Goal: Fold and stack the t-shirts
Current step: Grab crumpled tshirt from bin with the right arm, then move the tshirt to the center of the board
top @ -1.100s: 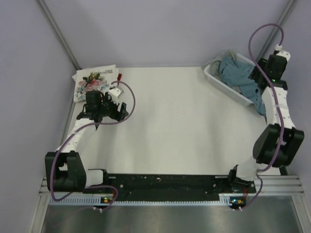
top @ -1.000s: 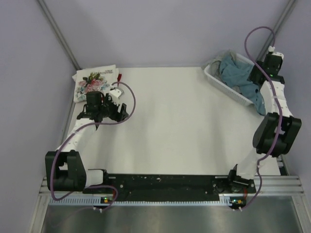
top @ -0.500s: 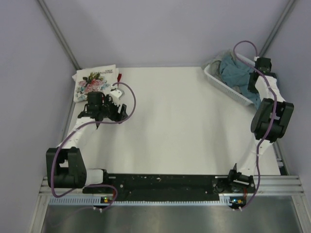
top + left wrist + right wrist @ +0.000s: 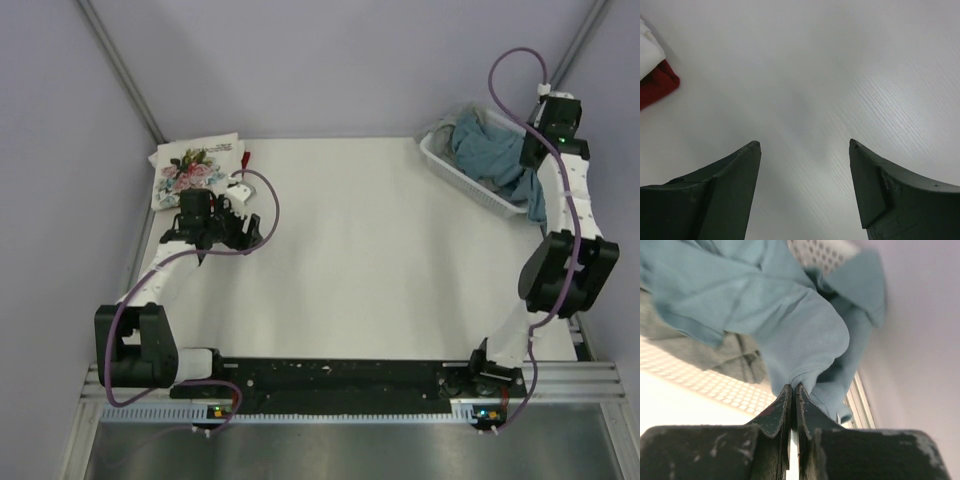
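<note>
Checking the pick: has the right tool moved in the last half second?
Yes. The right tool has pulled back from the basket toward the far wall, shut on the teal shirt.

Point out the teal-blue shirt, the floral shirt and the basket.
teal-blue shirt (image 4: 805, 335): right wrist view, on the rounded fold at its middle.
floral shirt (image 4: 195, 165): top view, on its printed front.
basket (image 4: 462, 180): top view, on its near white wall.

Basket: a white plastic lattice basket (image 4: 458, 178) is sitting at the far right corner, skewed to the edges.
Table: a white matte rectangular tabletop (image 4: 380, 270) is carrying it.
Walls: pale lavender panels (image 4: 330, 60) are enclosing back and sides.
</note>
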You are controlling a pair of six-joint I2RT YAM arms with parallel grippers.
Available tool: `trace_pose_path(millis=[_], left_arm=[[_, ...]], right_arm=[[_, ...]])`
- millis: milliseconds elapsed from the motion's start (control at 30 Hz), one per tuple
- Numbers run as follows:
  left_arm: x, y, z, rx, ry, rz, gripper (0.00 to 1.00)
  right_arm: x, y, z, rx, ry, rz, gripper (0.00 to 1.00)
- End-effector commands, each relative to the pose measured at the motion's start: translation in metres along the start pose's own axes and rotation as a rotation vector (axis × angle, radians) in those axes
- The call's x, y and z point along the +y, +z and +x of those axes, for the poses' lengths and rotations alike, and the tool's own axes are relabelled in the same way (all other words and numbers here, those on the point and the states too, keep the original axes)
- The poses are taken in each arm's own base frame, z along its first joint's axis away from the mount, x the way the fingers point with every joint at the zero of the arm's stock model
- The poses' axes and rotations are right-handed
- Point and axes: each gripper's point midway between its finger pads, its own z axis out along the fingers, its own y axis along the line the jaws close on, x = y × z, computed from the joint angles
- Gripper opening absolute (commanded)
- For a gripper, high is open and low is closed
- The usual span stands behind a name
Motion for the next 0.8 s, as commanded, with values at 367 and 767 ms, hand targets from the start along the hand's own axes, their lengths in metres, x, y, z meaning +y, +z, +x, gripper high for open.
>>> trace_pose_path(millis=[367,767], left_arm=[[0.009,-0.010,-0.015,-0.039,0.036,-0.058,0.75],[0.021,-0.014,-0.021,-0.041,0.026,-0.124,0.76]], right_arm=[[0.061,-0.515,-0.155,-1.313,-0.001,-0.829,0.00],[0.069,-0.680,-0.078,-1.528,-0.095,-1.531,0.00]])
